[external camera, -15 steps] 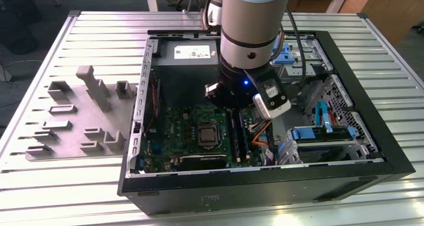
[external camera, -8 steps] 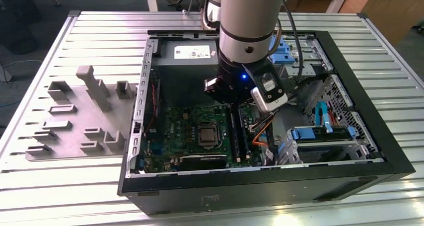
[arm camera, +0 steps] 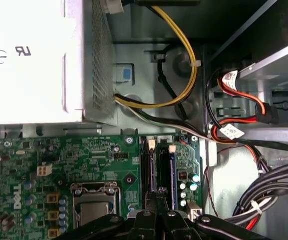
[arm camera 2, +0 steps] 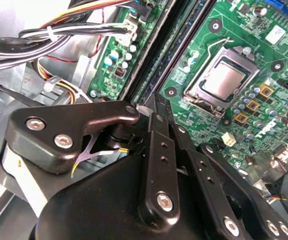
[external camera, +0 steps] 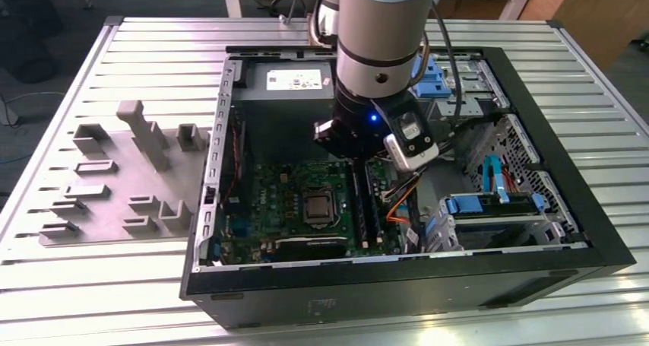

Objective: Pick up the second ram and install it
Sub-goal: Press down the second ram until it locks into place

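Jaws closed above the second ram (arm camera: 173, 172), apparently lengthwise in its slot.

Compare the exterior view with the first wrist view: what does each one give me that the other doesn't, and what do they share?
Exterior view: the arm reaching down into the open case, the slatted table, and a grey tray beside the case on the exterior view's left.
First wrist view: a yellow cable looping from the power supply, red cables, and the gripper at the memory slots.
Both: the motherboard, its CPU socket and the power supply.
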Robot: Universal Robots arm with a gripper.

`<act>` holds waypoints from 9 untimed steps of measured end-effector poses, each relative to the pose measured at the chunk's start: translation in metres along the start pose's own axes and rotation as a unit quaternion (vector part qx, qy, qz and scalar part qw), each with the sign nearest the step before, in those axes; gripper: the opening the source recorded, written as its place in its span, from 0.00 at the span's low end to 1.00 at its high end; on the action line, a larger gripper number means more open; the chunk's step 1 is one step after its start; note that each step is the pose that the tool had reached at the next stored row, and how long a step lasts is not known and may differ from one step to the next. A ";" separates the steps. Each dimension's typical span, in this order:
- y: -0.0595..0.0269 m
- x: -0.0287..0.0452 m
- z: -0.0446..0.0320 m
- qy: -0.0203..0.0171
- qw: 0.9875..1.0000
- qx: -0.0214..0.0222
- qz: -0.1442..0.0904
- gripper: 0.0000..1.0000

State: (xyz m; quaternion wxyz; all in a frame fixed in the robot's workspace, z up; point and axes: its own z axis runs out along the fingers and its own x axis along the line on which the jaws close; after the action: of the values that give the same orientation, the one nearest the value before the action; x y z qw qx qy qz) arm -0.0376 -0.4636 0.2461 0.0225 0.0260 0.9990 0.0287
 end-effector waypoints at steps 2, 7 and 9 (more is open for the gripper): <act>0.0012 0.0000 0.0014 0.000 1.000 -0.001 0.000 0.11; 0.0037 0.0003 0.0070 0.000 1.000 -0.003 0.000 0.11; 0.0044 0.0005 0.0088 0.000 1.000 -0.003 0.000 0.11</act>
State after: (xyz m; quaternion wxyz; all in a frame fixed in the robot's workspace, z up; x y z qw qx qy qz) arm -0.0374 -0.4588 0.2376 0.0224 0.0261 0.9989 0.0318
